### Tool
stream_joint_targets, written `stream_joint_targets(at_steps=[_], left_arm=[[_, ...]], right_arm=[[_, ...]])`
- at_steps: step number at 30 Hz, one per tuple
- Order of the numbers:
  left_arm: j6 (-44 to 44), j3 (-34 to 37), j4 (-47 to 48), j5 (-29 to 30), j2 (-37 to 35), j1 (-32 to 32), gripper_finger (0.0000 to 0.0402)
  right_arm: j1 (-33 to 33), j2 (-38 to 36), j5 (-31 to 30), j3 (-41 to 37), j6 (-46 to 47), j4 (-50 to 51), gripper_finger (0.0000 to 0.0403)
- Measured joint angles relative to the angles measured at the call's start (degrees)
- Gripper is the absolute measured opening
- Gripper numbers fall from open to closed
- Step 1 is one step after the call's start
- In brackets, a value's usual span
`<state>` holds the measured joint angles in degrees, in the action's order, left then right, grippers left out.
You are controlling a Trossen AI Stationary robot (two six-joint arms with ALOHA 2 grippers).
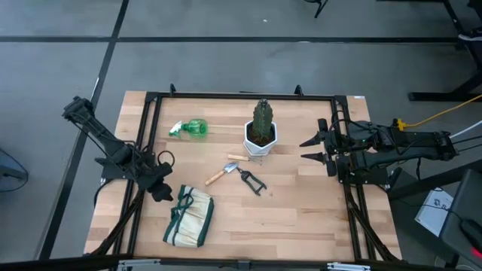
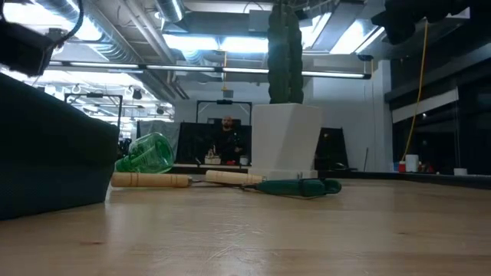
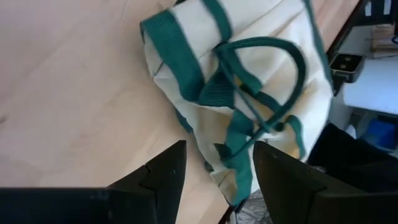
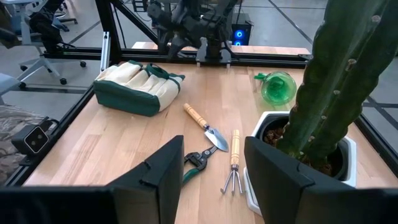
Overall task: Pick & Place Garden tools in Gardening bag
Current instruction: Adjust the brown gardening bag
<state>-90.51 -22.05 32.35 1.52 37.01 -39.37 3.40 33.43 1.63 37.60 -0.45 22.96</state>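
The beige canvas bag (image 1: 189, 218) with green trim lies on its side near the table's near-left part. My left gripper (image 1: 161, 188) is open just above the bag's far-left end, and a green-trimmed corner (image 3: 235, 167) shows between the fingers. The trowel (image 1: 221, 175), hand fork (image 1: 239, 157) and pruning shears (image 1: 253, 181) lie flat mid-table. The green spray bottle (image 1: 192, 129) lies on its side farther back. My right gripper (image 1: 312, 148) is open and empty at the table's right, pointing at the tools (image 4: 205, 126).
A cactus in a white hexagonal pot (image 1: 261, 137) stands just behind the tools, between my right gripper and the spray bottle. A black frame (image 1: 241, 95) runs around the table's edges. Bare wood lies at the near right (image 1: 301, 218).
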Motion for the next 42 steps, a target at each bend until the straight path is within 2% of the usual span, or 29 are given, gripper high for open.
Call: stream_joint_targets(at_steps=[6, 11, 14, 20, 29, 35, 42], left_arm=[[-2.38, 6.73, -16.62, 1.63, 0.48, -2.06, 0.0182], [-2.80, 10.17, -21.87, 3.24, 1.70, -3.10, 0.0182], [-0.51, 10.90, -22.97, 3.92, 2.83, -3.35, 0.0182], [6.38, 14.05, -36.34, 6.53, 6.15, -3.28, 0.0182], [10.81, 14.06, -45.39, 5.85, 14.35, -3.28, 0.0182], [9.63, 14.06, -49.36, 2.97, 21.83, -3.28, 0.0182], [14.89, 14.08, -65.93, 3.23, 31.12, -3.24, 0.0182]], right_arm=[[0.01, 0.01, 0.00, 0.02, 0.01, 0.00, 0.0172], [0.00, 0.01, 0.00, 0.00, 0.01, -0.02, 0.0172], [0.01, 0.00, 0.02, 0.00, 0.01, -0.02, 0.0172], [0.00, 0.01, 0.01, 0.00, 0.01, 0.00, 0.0172], [0.01, 0.01, 0.01, 0.00, 0.02, -0.01, 0.0172], [0.02, 0.02, 0.00, 0.02, 0.00, -0.02, 0.0172], [0.02, 0.02, 0.00, 0.00, 0.02, -0.02, 0.0172]])
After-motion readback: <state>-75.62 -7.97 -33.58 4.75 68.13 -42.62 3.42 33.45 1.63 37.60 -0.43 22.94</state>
